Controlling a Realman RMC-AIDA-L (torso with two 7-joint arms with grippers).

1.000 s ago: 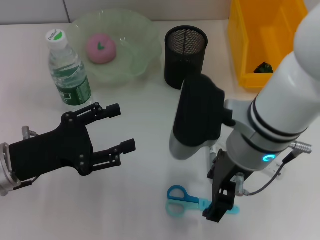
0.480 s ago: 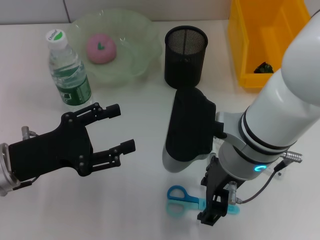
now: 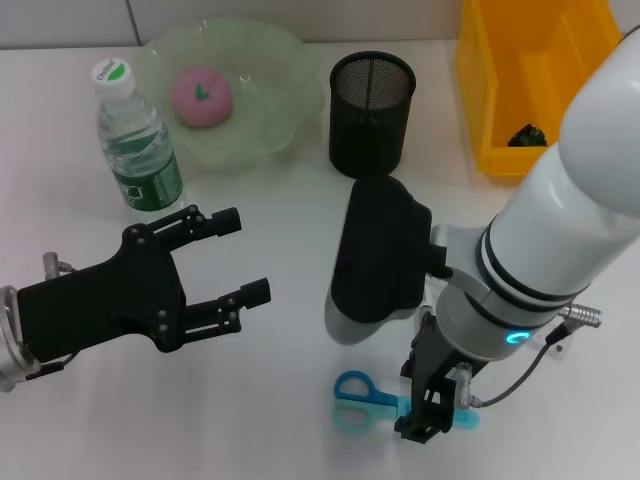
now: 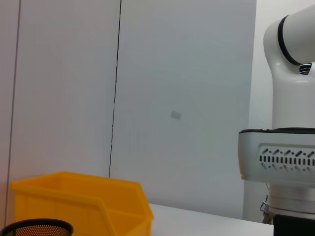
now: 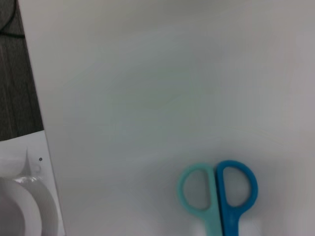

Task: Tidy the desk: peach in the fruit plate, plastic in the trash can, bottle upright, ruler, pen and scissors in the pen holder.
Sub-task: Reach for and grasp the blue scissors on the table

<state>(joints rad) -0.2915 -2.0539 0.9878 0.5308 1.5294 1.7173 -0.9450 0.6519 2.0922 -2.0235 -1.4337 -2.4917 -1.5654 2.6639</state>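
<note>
Right gripper (image 3: 432,415), finger state not discernible, poised over blue scissors (image 3: 368,401) at tabletop's near edge for pickup; left gripper (image 3: 240,262) spread, idle.

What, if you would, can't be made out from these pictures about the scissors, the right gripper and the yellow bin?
- Scissors: head view, blades hidden behind the right gripper; right wrist view, blades cut off by the picture's edge.
- Right gripper: head view shows it down over the scissors, but not whether it has closed on them.
- Dark item in the yellow bin: head view, too small to identify.
- Mesh pen holder: head view, contents indiscernible in the dark interior.
</note>
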